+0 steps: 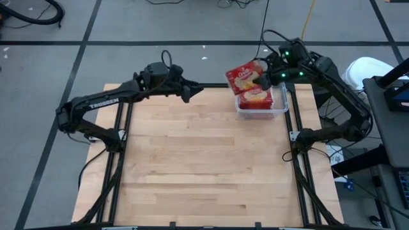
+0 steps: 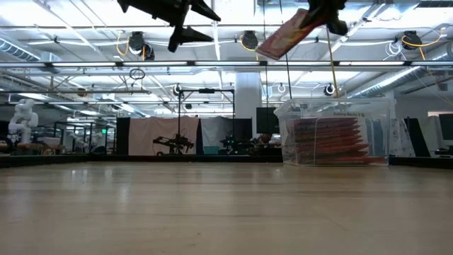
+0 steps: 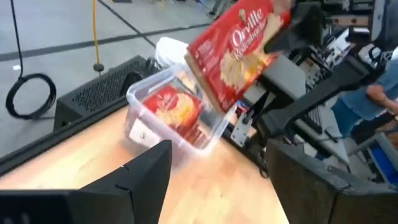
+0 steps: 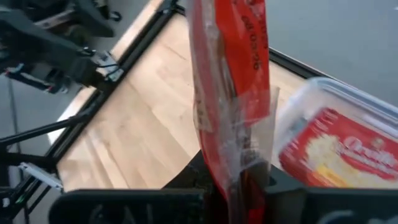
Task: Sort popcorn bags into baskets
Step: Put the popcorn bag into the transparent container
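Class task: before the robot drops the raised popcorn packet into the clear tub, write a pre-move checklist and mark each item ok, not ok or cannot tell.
1. Right claw shut on the raised popcorn bag: ok.
2. Bag lifted clear above the tub: ok.
3. Bag centred over the tub opening: not ok, it hangs partly beyond the far-left rim.
4. Left claw open, empty, apart from the bag: ok.
5. Room left in the tub above the stacked bags: ok.

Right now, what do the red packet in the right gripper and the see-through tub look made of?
Red popcorn packet: thin glossy plastic film, probably; the clear wrap creases and glints. Clear rectangular tub: rigid transparent plastic, apparently; the stacked packets show through its smooth walls.
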Robot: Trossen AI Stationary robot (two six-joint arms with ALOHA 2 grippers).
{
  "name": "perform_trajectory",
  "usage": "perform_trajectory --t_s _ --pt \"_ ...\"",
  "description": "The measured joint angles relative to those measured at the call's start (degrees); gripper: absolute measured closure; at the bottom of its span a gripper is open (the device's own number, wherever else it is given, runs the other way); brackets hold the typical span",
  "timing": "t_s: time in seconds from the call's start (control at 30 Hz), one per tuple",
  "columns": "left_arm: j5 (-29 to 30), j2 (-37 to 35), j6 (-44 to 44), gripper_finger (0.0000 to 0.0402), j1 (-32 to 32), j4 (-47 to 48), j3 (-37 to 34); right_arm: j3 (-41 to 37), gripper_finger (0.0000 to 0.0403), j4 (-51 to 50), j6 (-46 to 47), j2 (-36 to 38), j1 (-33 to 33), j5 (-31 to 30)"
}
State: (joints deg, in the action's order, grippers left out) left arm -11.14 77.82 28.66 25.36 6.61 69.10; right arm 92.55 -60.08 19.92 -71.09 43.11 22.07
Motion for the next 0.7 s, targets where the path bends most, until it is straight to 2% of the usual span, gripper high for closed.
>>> perform_trajectory --t_s 0.13,0.43,0.7 --pt "-1.44 -2.14 -0.21 0.0151 -0.22 5.47 0.00 0.00 0.0386 -3.40 1.33 1.10 1.00 -2.67" --pt "-3.68 -8.40 -2.87 0.0208 -0.90 14.86 -0.02 0.00 0.0386 -9.25 3.50 2.49 3.56 -8.27" --pt "-3.65 -14.12 -6.81 0.0260 -2.18 19.93 -0.01 -0.64 0.0387 -9.42 3.47 2.35 8.52 -8.37"
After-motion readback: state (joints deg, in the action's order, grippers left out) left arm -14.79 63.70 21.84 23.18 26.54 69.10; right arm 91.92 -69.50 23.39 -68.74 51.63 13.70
